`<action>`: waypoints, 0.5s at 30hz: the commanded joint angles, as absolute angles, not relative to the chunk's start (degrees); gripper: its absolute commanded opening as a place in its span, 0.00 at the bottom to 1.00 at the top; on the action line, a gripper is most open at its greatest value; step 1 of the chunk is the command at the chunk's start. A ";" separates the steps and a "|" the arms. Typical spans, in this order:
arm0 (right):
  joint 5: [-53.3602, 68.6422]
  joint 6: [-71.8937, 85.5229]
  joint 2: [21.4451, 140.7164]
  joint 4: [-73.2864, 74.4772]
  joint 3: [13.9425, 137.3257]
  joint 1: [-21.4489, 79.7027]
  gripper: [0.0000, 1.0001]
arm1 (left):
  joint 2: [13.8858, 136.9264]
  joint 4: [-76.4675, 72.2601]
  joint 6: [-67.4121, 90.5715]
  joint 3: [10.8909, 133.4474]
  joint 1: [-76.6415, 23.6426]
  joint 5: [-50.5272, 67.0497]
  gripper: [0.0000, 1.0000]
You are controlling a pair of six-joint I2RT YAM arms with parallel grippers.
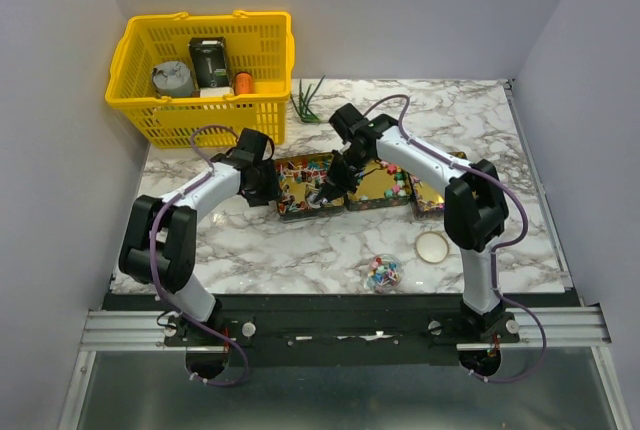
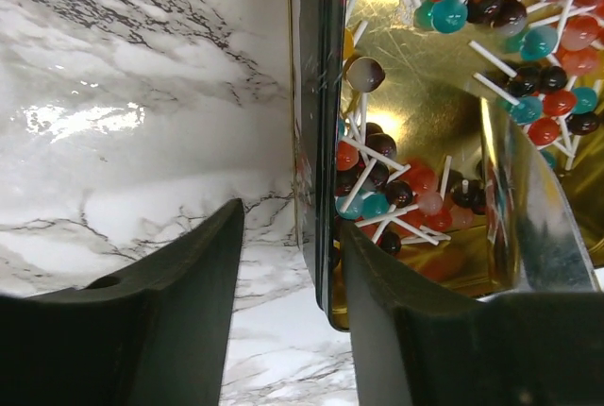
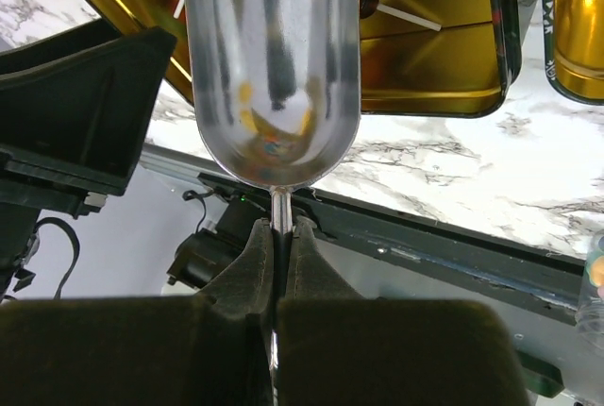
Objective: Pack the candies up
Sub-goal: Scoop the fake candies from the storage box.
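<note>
Marble surface [image 1: 300, 250] lies open toward 6 o'clock; basket [image 1: 205, 70] crowds 10 o'clock. Left claw [image 2: 291, 220], half-wide, straddles the tin [image 2: 311, 94] wall at centre. Right claw [image 3: 280, 228] pinches a scoop [image 3: 274, 66] by its stem. Candies [image 2: 444, 9], red, teal and brown on white sticks, lie inside that tin.

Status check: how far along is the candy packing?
Done: candies already fill part of the clear jar up front. In hand: right end effector is shut on a metal scoop; left end effector straddles the left tin's wall, partly open. Left: more candies sit in the tins.
</note>
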State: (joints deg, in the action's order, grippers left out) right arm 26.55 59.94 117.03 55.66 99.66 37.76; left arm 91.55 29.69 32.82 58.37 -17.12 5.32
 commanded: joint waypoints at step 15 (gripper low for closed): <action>15.82 53.61 124.71 60.82 102.92 36.39 0.01 | 96.41 31.73 31.91 59.85 -19.42 5.19 0.13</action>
State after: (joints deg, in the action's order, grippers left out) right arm 20.82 54.52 120.16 56.60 102.96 37.28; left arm 94.67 29.47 33.30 59.57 -18.92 6.70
